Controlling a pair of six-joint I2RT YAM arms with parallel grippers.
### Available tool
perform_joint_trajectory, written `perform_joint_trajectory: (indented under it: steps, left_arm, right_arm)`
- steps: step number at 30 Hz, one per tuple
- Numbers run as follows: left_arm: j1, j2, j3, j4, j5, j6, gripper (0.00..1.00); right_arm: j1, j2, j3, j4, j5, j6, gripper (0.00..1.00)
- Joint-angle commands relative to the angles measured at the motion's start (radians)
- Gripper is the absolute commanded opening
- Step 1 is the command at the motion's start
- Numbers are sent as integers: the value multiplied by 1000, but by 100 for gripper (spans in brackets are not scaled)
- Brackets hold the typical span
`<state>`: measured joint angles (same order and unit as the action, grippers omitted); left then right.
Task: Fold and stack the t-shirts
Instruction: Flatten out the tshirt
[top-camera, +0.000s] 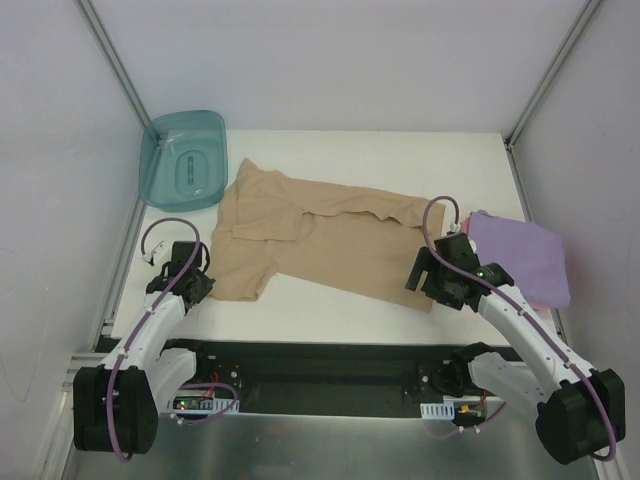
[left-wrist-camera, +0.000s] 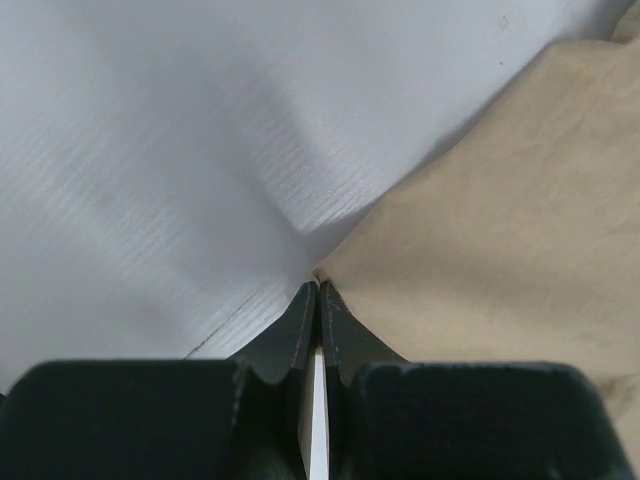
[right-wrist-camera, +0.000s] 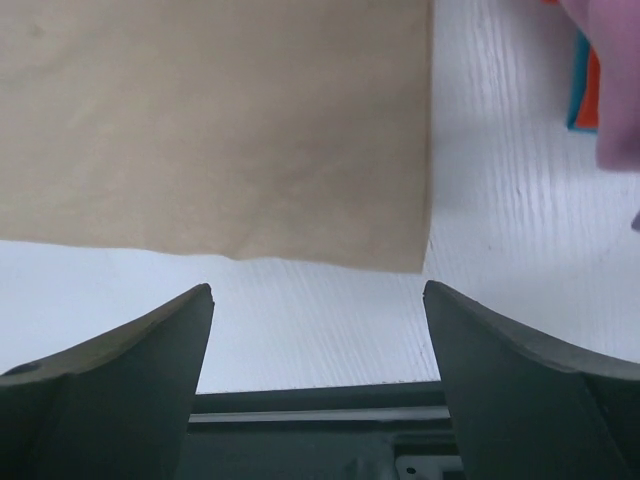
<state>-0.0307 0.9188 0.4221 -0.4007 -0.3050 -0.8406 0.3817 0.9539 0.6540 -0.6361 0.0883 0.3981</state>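
Left hand (left-wrist-camera: 318, 292) is pinched tight, tips right at a corner of the tan shirt (left-wrist-camera: 500, 220), possibly nipping cloth, hard to say. Right hand (right-wrist-camera: 318, 288) stands wide, the shirt's hem corner just ahead of it on the counter (right-wrist-camera: 300, 335). Purple shirt (top-camera: 520, 255) lies to its right.

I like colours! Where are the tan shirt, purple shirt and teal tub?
tan cloth t-shirt (top-camera: 340, 255), top view, body middle.
purple folded t-shirt (top-camera: 525, 258), top view, top face.
teal plastic tub (top-camera: 157, 150), top view, left wall.

The spread t-shirt (top-camera: 330, 245) lies on the table (top-camera: 400, 160), the tub (top-camera: 183, 160) behind its left end, folded t-shirts (top-camera: 520, 260) to its right.
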Motion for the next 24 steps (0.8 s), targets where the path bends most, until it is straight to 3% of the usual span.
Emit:
perform_joint_trajectory:
  steps: [1,13,24]
  left_arm:
    - [11,14,-22,68,61,72,0]
    - [11,-81,-71,118,104,104,0]
    - [11,-64,-74,142,124,120,0]
  right_arm:
    - [6,-18,-48,-103,34,96,89]
    - [6,131,-68,-19,106,102,55]
    - [-1,253,-82,98,93,96,45]
